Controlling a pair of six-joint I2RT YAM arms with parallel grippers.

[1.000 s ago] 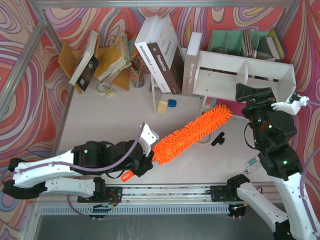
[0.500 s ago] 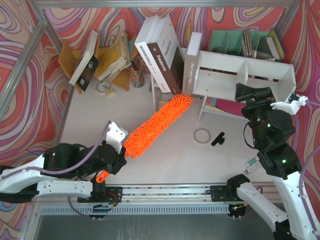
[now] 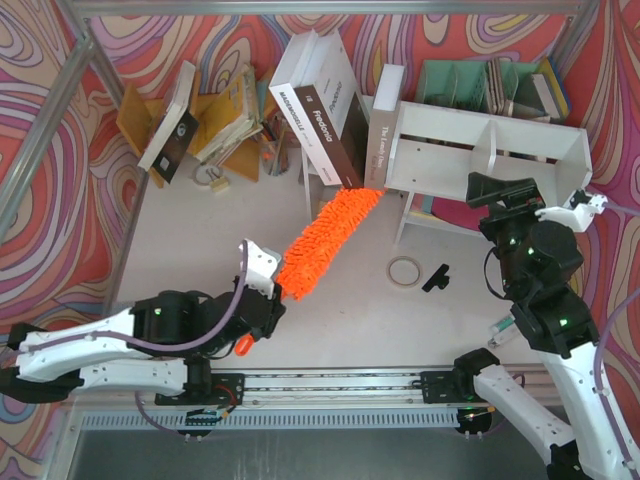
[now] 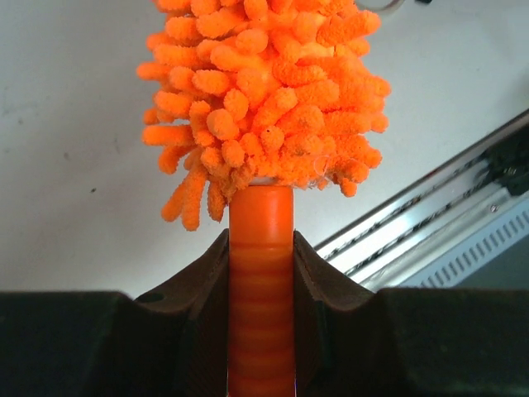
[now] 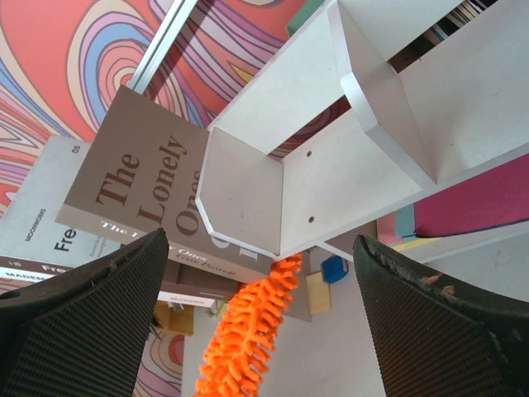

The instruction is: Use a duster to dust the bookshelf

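At the left, the left gripper (image 3: 266,303) is clamped on the duster (image 3: 326,234). In the left wrist view its two dark fingers (image 4: 207,285) press both sides of the smooth orange handle, just below where the shaggy head (image 4: 266,91) begins. Most of the handle is hidden inside the grip. Only its rounded end (image 3: 240,346) pokes out behind the wrist in the top view.

From the grip the duster rises on a slant to the upper right across the white table (image 3: 200,230). The tip of its head is at the lower left corner of the bookshelf (image 3: 470,150), under the leaning brown book (image 3: 384,132). The right wrist view shows the fluffy tip (image 5: 263,308) just below the shelf's left end wall (image 5: 240,203), but I cannot tell whether it is touching.

A tape roll (image 3: 404,268) and a small black piece (image 3: 436,277) lie on the table in front of the shelf.

On the right, the right gripper (image 3: 506,189) hangs before the shelf's right compartment with its jaws spread wide and nothing between them. Its textured pads (image 5: 78,318) are cut off by the bottom edge of the picture, the arm covers part of that compartment from above, and the shelf's right end runs out of the wrist view
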